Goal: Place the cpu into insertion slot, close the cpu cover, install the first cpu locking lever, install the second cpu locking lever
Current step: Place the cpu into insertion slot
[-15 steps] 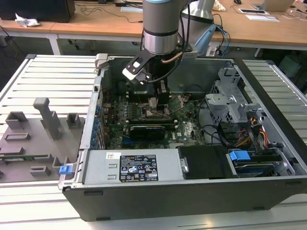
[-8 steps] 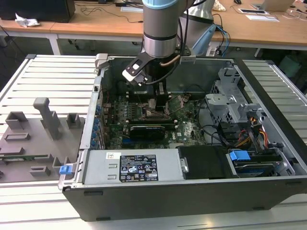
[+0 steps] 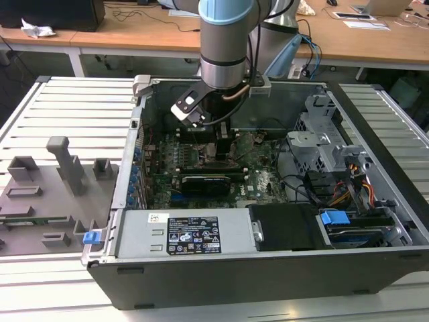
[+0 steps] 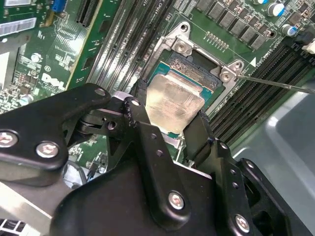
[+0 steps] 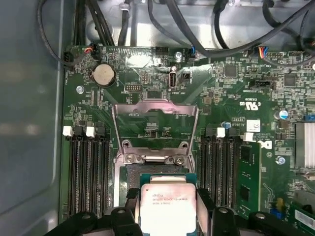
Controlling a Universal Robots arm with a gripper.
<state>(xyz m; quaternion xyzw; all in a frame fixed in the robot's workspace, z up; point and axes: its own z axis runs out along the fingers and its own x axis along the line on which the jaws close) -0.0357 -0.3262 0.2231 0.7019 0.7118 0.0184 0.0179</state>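
black fingers (image 4: 143,129) of the gripper (image 4: 169,114) are sitting closest to the lens in the second wrist view, narrowed onto two opposite edges of the cpu (image 4: 174,98) and pinching it between them; the cpu is hanging pale lid up directly over the insertion slot (image 4: 199,69), covering part of it; whether it is touching the socket floor i cannot tell; the chip is looking like a light, stiff, thin plate with a smooth metal top offering little friction, so the edges are seeming the right place to grip, while the underside and the socket contacts are probably being fragile and intolerant of tilt or scraping; in the first wrist view the cpu cover (image 5: 155,109) is standing open on the far side of the slot from the gripper, its cutout showing the green board (image 5: 236,88) behind; black memory slots (image 5: 86,172) are flanking the socket on both sides; in the exterior view the arm (image 3: 224,47) is reaching down into the computer case (image 3: 268,282), with a grey fixture tray (image 3: 97,201) lying at nine o'clock of the case and a metal drive cage (image 3: 322,134) at three o'clock of the arm's tip.
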